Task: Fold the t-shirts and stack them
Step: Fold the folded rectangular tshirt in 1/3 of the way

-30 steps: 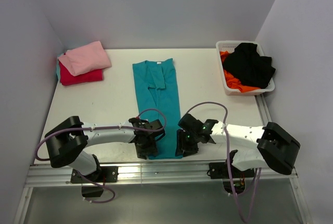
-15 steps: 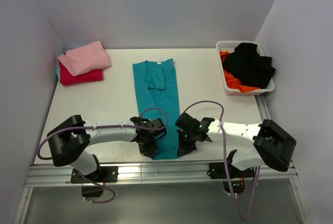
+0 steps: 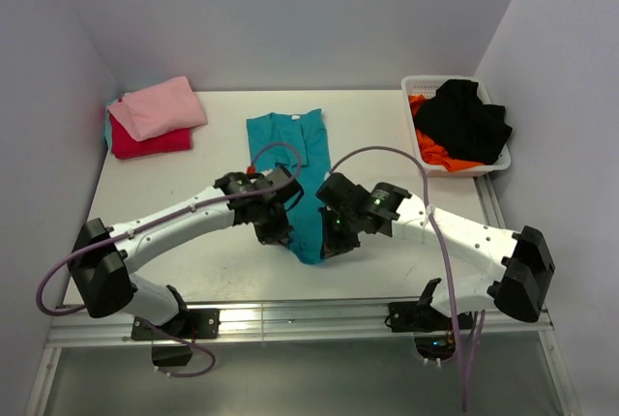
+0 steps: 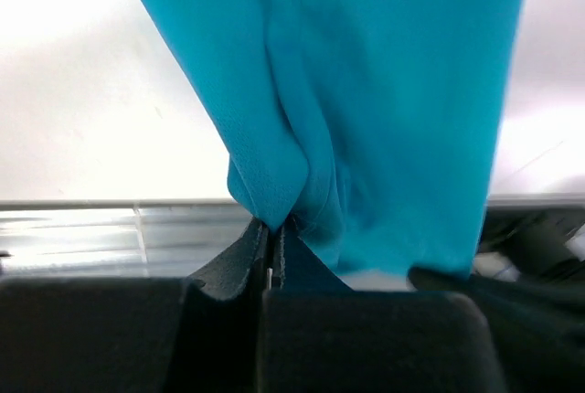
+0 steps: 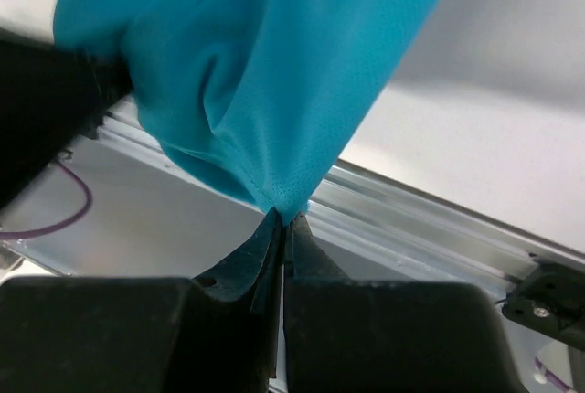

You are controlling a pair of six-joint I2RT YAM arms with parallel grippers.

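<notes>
The teal t-shirt (image 3: pixel 287 145) lies lengthwise in the middle of the table, its near end lifted off the surface. My left gripper (image 3: pixel 272 232) is shut on its near left corner (image 4: pixel 274 201). My right gripper (image 3: pixel 331 240) is shut on its near right corner (image 5: pixel 283 196). The cloth sags between them (image 3: pixel 308 242). A folded pink t-shirt (image 3: pixel 158 106) lies on a folded red t-shirt (image 3: pixel 147 141) at the far left. A black t-shirt (image 3: pixel 467 124) and an orange t-shirt (image 3: pixel 432 150) lie in the basket.
The white lattice basket (image 3: pixel 418 84) stands at the far right corner. Grey walls close the table on the left, back and right. The metal rail (image 3: pixel 290 317) runs along the near edge.
Both grippers have lifted the teal shirt's near end and carried it away from the near edge towards the table's middle. The shirt's visible length has shortened.
</notes>
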